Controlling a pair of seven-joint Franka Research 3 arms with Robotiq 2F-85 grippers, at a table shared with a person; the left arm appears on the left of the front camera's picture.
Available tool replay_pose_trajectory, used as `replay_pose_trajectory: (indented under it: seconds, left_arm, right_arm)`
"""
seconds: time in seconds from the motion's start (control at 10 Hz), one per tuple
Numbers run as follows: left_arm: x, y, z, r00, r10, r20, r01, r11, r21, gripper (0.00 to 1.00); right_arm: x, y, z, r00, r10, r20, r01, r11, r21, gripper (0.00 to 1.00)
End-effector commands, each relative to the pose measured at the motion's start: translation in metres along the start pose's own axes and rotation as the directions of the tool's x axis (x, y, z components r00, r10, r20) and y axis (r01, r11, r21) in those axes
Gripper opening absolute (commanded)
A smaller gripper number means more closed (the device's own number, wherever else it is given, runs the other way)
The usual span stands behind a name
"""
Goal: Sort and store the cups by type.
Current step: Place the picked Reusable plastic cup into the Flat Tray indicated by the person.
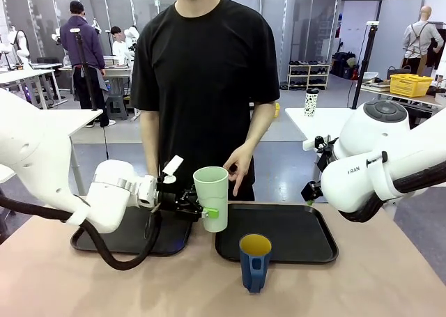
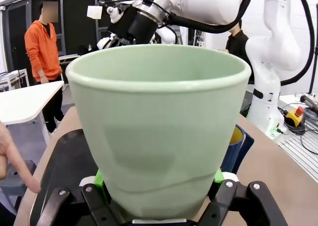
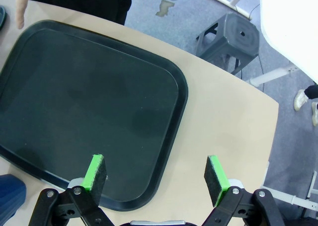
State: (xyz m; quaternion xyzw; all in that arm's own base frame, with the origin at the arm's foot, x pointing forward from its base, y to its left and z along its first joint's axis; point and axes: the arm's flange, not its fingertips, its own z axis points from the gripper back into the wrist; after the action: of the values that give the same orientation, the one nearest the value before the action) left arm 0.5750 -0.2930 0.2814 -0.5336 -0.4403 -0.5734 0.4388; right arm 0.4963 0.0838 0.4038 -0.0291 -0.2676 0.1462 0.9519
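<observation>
The tall pale green tumbler (image 1: 211, 197) is upright over the gap between the two black trays, and my left gripper (image 1: 202, 209) is shut on its lower part. Close up in the left wrist view, the tumbler (image 2: 159, 121) sits between the green pads of the left gripper (image 2: 159, 188). Its base is held clear of the table. The dark blue mug (image 1: 255, 261) with a yellow inside stands on the table in front of the right tray; it also shows behind the tumbler (image 2: 239, 146). My right gripper (image 3: 156, 179) hangs open above the near corner of the right tray (image 3: 74, 102), holding nothing.
A left tray (image 1: 132, 244) and a right tray (image 1: 300, 233) lie side by side. A person in black stands at the far edge, one hand (image 1: 237, 167) lowered just behind the tumbler. The dark blue mug's edge (image 3: 10, 203) lies left of my right gripper.
</observation>
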Motion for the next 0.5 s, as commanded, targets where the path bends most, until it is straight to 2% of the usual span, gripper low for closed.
replay_pose_trajectory:
  seconds: [0.0,0.4]
  left_arm:
    - [0.0034,-0.0034,0.0049,1.0,-0.007,-0.003,0.007,1.0,0.007,0.84]
    - [-0.0006,0.0006,0.0033,1.0,0.0,-0.001,0.0,1.0,0.005,0.84]
  right_arm:
    - [0.0005,0.0002,0.0002,1.0,0.001,0.001,-0.001,1.0,0.0,1.0]
    - [0.0005,0.0002,0.0002,1.0,0.001,0.001,-0.001,1.0,0.0,1.0]
